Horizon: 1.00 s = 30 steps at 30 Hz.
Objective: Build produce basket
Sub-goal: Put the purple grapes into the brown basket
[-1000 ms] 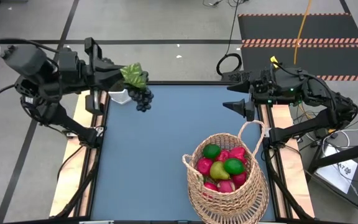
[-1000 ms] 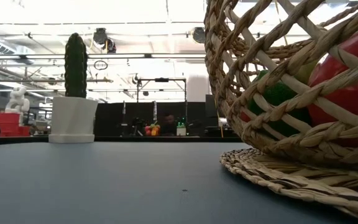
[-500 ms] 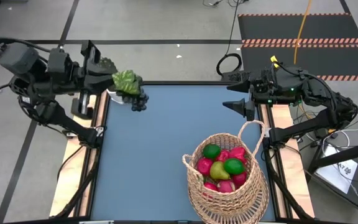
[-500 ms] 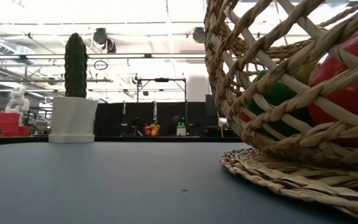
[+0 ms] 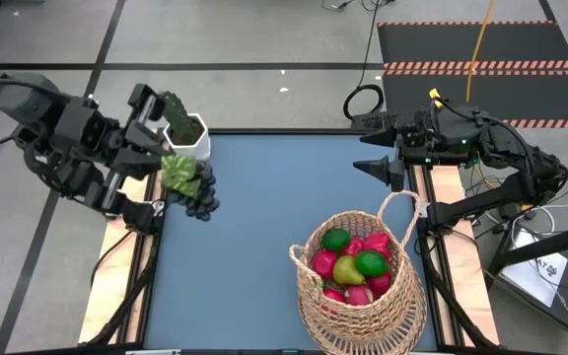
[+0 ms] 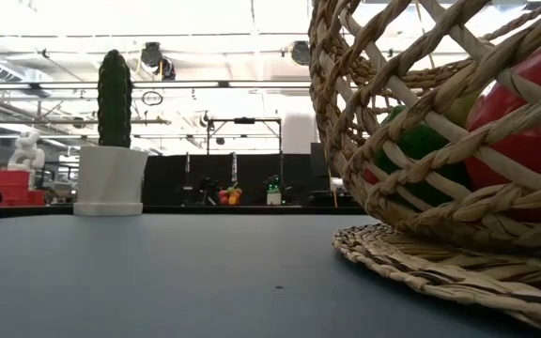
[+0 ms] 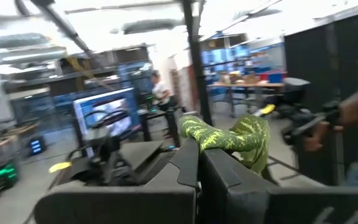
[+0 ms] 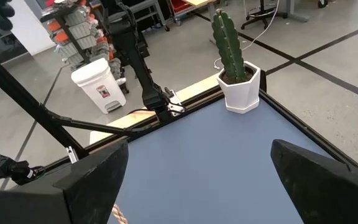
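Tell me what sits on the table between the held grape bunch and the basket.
Nothing: in the high view only bare blue table lies between the grape bunch and the basket.

No text, label, brand, number or sign can be read anywhere in these views.

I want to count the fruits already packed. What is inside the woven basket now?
In the basket show two green limes, a yellow-green pear and several red-pink fruits. Anything deeper is covered by these.
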Available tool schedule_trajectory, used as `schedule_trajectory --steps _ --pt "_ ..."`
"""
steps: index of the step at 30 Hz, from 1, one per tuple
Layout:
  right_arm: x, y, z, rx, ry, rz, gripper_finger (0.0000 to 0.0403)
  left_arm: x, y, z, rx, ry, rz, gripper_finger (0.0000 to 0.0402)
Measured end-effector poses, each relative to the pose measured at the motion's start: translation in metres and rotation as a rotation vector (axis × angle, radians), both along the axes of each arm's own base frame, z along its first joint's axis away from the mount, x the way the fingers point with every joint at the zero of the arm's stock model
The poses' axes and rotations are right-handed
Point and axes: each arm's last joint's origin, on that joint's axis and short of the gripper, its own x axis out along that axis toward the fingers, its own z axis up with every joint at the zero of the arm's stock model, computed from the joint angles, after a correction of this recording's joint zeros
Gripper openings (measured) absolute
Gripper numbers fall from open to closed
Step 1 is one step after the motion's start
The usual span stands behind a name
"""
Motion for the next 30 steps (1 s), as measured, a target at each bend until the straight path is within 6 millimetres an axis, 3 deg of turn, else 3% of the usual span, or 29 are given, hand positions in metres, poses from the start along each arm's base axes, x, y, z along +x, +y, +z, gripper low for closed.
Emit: schedule_trajectory --steps 10,30 --pt "0.0 0.002 0.0 0.022 -0.004 0.004 0.0389 -0.003 -0.008 0.0 0.039 -0.014 -0.12 0.0002" --pt "0.009 0.016 -0.003 0.097 -0.001 0.051 0.0389 -0.001 -0.006 0.0 -0.012 0.007 -0.046 0.0003"
